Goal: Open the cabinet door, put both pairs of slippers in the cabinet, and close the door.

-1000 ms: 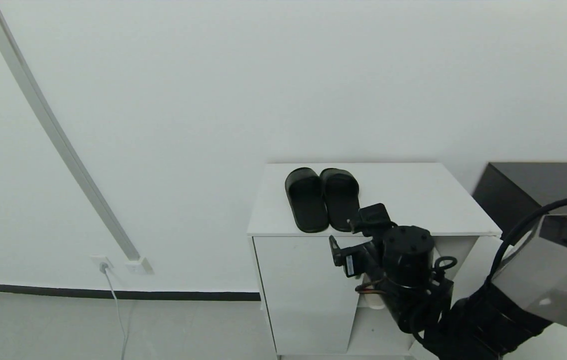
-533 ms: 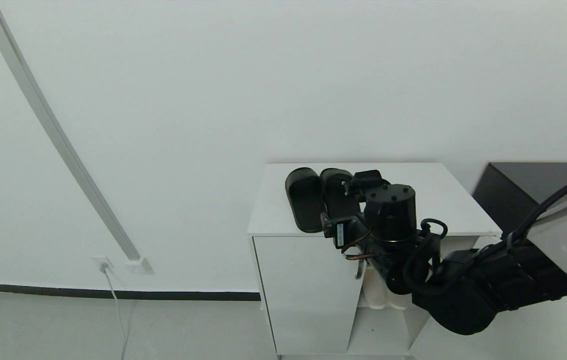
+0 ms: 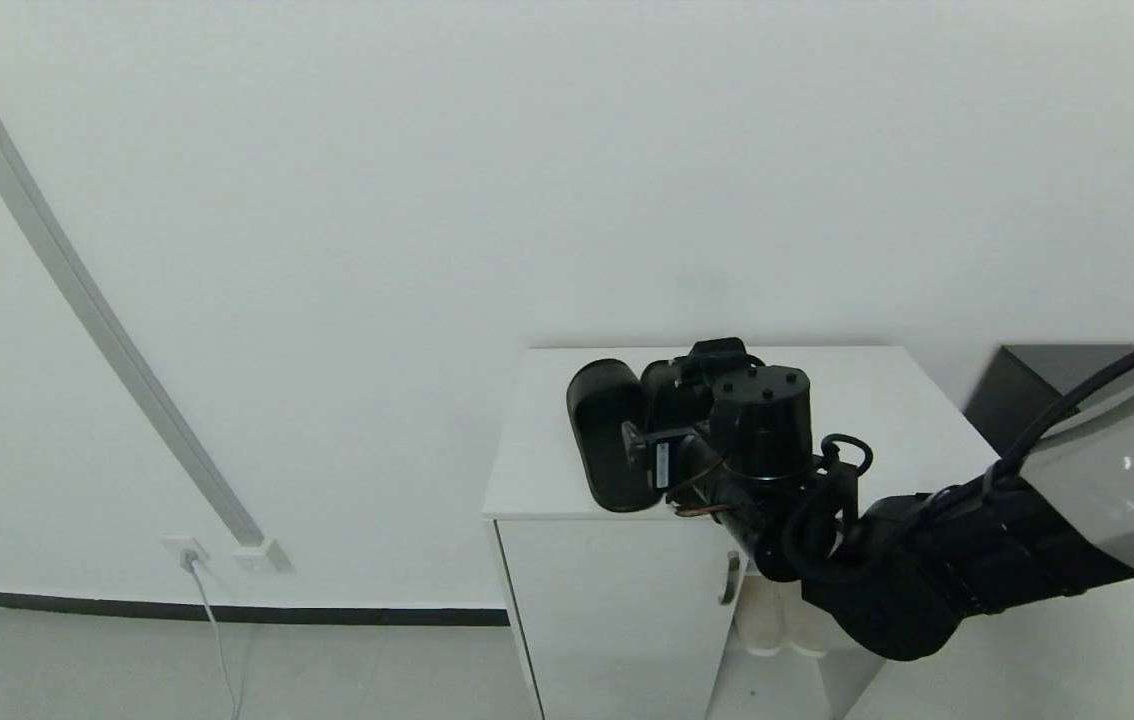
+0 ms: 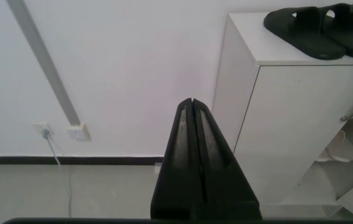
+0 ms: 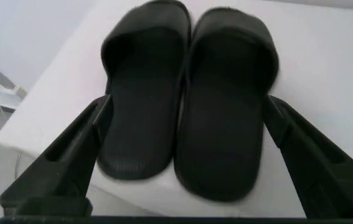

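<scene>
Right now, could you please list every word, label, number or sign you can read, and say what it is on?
Nothing can be read here.
A white sticker on the right arm: too small to read.
The black slippers and the cabinet: no print visible.

Plain white wall (image 3: 427, 200) with grey cable trunking (image 4: 43, 62) running diagonally down beside a wall socket (image 3: 185, 549). Black baseboard (image 3: 227, 608), grey floor (image 3: 77, 670).

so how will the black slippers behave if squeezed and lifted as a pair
Probably light and bendy: the black slippers look like moulded foam slides. Matte surface suggests decent grip. Lying loose side by side, one could slip from the right gripper.
</scene>
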Motion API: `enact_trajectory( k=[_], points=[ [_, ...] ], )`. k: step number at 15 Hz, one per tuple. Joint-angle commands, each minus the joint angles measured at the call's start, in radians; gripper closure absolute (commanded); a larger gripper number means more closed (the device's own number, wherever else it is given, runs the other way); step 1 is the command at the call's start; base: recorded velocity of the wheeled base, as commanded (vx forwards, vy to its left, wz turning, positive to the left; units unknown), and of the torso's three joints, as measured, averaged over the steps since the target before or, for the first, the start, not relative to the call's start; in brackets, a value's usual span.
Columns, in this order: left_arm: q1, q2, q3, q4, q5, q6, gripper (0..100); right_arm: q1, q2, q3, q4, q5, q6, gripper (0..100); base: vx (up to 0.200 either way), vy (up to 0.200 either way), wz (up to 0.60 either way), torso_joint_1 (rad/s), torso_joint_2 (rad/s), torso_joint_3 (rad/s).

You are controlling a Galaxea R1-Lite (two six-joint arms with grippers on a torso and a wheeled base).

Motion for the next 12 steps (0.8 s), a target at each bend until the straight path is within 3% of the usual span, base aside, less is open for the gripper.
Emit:
enact_trajectory(
  k=[1, 12],
  points=[
    [0.000, 0.001, 0.002, 0.000, 0.001, -0.001, 100, -0.001, 0.056, -0.004, -0.005, 0.002, 0.010, 0, 0.000, 0.000, 0.00, 0.000, 0.00, 0.000],
    [0.000, 0.001, 0.000, 0.000, 0.003, -0.006, 100, -0.074, 0.272, -0.265, 0.028, 0.053, 0.011, 0, 0.000, 0.000, 0.00, 0.000, 0.00, 0.000]
  ],
)
